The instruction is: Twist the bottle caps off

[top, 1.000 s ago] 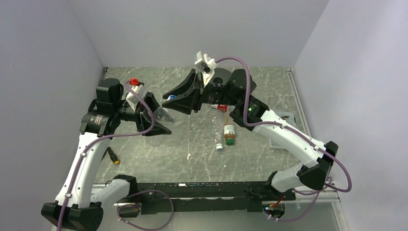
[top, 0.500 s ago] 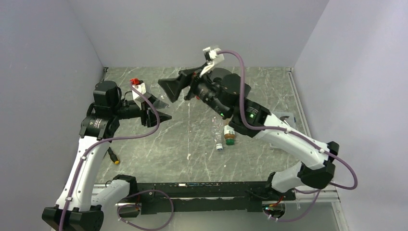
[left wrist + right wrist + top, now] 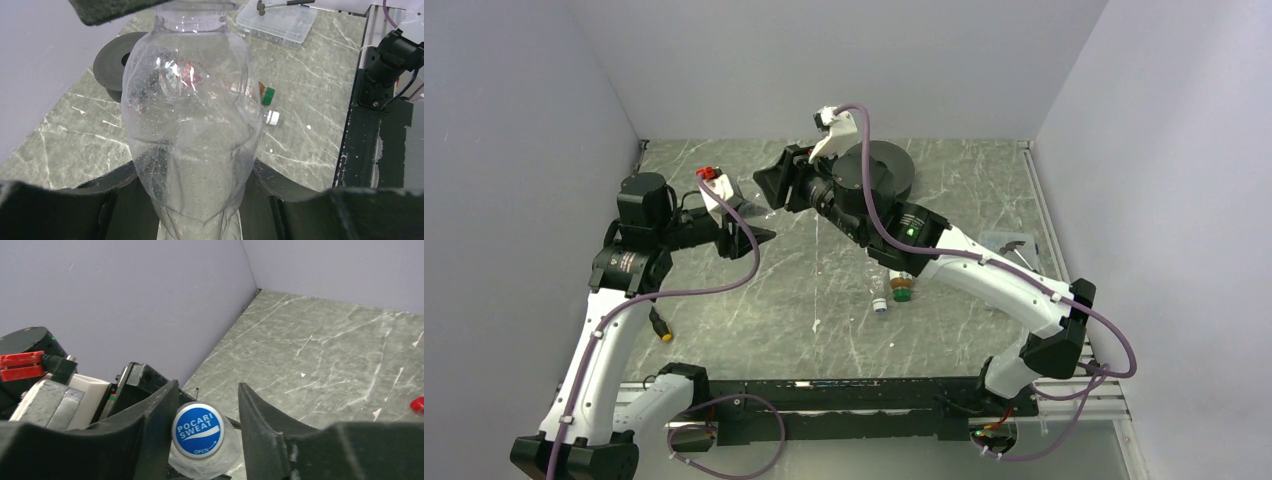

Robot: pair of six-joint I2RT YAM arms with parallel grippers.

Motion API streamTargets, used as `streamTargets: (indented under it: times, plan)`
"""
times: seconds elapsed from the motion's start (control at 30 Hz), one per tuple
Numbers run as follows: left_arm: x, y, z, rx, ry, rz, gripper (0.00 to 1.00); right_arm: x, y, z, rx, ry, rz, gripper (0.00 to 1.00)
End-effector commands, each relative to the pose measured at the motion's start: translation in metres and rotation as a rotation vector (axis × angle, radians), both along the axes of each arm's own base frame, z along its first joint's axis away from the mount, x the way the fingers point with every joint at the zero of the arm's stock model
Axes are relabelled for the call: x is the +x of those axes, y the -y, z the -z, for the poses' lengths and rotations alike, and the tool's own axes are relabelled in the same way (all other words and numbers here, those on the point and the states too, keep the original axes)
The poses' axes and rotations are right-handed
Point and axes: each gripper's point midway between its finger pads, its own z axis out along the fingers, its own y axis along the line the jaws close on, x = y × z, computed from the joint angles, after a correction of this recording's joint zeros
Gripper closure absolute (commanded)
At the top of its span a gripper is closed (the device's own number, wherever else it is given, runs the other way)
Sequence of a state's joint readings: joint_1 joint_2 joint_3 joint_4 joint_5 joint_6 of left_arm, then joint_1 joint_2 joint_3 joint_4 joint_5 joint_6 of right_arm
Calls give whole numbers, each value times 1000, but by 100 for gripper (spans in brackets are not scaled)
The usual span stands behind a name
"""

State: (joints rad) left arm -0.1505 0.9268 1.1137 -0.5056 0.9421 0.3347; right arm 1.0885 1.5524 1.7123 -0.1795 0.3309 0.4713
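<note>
From above, the left gripper [image 3: 756, 238] and the right gripper [image 3: 771, 187] meet left of the frame's centre, over the marble table [image 3: 824, 320]; what sits between them is too faint to read here. Two other bottles lie right of centre, partly under the right arm: an amber bottle [image 3: 901, 284] with a green cap and, just beside it, a white-capped bottle [image 3: 880, 304]. In the left wrist view the clear bottle [image 3: 192, 125] fills the middle of the frame, lifted off the table. The left gripper is clenched on its lower body from both sides, and a dark finger of the right gripper crosses the top edge at the neck. The bottle's wall is creased and dented, so it looks empty, light and soft, likely to buckle or twist under a hard squeeze, and the slick plastic could spin in the grasp. In the right wrist view the blue cap [image 3: 197, 430] sits low and centre between the right gripper's fingers [image 3: 260, 430]. A gap shows on the cap's right side, so that hand stands released around the cap, not yet biting. The cap is the stiff part; the best hold is probably square on its rim.
</note>
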Motion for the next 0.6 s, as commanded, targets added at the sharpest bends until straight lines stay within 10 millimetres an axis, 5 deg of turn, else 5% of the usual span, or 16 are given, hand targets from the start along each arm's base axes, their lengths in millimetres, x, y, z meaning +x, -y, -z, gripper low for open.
streamTargets:
  times: [0.0, 0.23, 0.47, 0.57]
  plan:
    - [6, -1, -8, 6, 66, -14, 70, -9, 4, -41, 124, 34, -22, 57]
    - [1, 5, -10, -17, 28, 31, 70, -15, 1, -47, 127, 70, -72, 94]
    - [-71, 28, -37, -161, -112, 429, 72, -78, 8, -84, 201, 338, -514, 100]
    - [-86, 29, -47, -203, -186, 518, 72, -105, 18, -91, 229, 410, -696, 100]
